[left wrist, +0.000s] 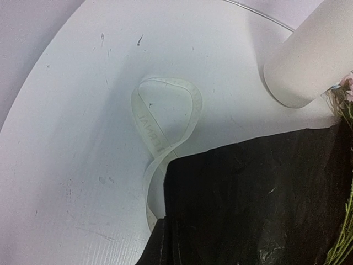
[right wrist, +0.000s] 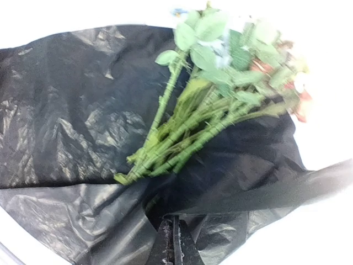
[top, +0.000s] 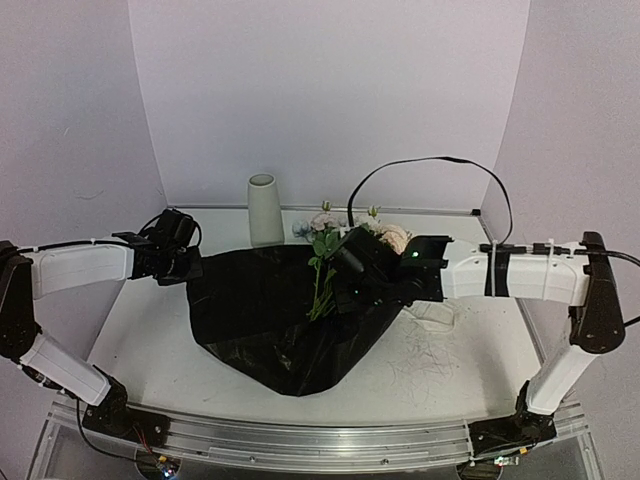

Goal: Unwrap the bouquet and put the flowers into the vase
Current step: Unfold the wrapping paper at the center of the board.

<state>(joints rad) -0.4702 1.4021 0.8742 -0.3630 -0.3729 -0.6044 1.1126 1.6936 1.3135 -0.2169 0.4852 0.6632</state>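
The right gripper (right wrist: 174,234) had its two fingers pressed together, low over the black wrapping sheet (top: 260,320) and just below the cut ends of the stems. A ridge of the sheet rose beside the fingertips. It was possibly pinched between them, but black plastic against black fingers made that hard to judge from the wrist view. The arm reached in from the right, its wrist above the middle of the sheet.

The left gripper (top: 185,262) was also closed, sitting at the sheet's left corner near the table's (top: 150,340) left side.

The flowers (right wrist: 187,138) lay on the sheet as a loose bunch. Their green stems were gathered at the bottom and fanned outward toward the leaves and blooms. From above, the stems pointed toward the near edge of the table. The pink, peach and pale blue heads were at the far end, spilling past the sheet's back edge. The sheet itself lay opened out and crinkled across the centre of the table, with a point of it reaching toward the arm bases.

The vase (top: 265,208) stood upright near the back wall, just behind the sheet's far edge and to the left of the blooms, with nothing in its mouth. A cream ribbon (left wrist: 144,122) lay in a loose loop on the bare table beside the sheet, one end running under the sheet's edge.
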